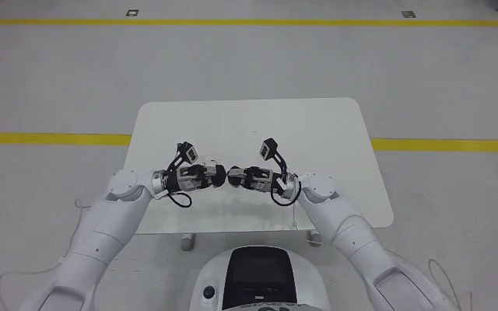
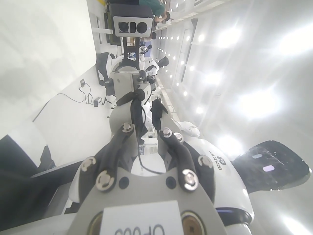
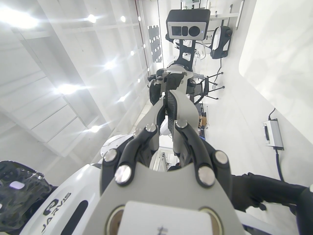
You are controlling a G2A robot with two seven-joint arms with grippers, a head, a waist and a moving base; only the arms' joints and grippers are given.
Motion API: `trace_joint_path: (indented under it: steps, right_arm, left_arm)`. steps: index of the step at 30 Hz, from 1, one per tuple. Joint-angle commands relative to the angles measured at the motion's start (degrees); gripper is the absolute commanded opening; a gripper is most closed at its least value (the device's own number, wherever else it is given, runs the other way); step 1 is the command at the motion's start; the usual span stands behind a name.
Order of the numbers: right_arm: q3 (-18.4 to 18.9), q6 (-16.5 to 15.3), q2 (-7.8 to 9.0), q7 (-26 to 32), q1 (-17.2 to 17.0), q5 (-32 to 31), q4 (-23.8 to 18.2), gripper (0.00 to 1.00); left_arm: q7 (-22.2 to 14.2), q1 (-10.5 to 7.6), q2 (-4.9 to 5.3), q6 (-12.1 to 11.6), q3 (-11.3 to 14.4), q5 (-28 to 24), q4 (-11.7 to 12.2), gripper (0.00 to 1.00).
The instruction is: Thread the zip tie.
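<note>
Your left gripper [image 1: 219, 177] and right gripper [image 1: 234, 176] sit tip to tip over the table [image 1: 327, 132], toward its 6 o'clock edge. You cannot tell their grip, or where the zip tie is.

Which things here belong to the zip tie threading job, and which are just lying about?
Job in hand:
left gripper
right gripper, tip to tip with it over the white table

Lying about:
power adapter
yellow floor line
</note>
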Motion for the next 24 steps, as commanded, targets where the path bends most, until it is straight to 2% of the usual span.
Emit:
trace_joint_path:
  steps: [1,6,24]
  right_arm:
    - [0.0,0.0,0.01,0.0,0.0,0.0,0.0,0.00]
    - [0.0,-0.2,0.02,-0.1,-0.1,0.4,-0.1,0.00]
    - [-0.1,-0.4,0.13,0.0,-0.2,0.8,-0.4,0.00]
  left_arm:
    - [0.0,-0.02,0.01,0.0,0.1,0.0,0.0,0.09]
    - [0.1,-0.11,0.05,0.1,0.4,0.2,0.2,0.04]
    - [0.4,-0.39,0.18,0.0,0.9,0.3,0.3,0.00]
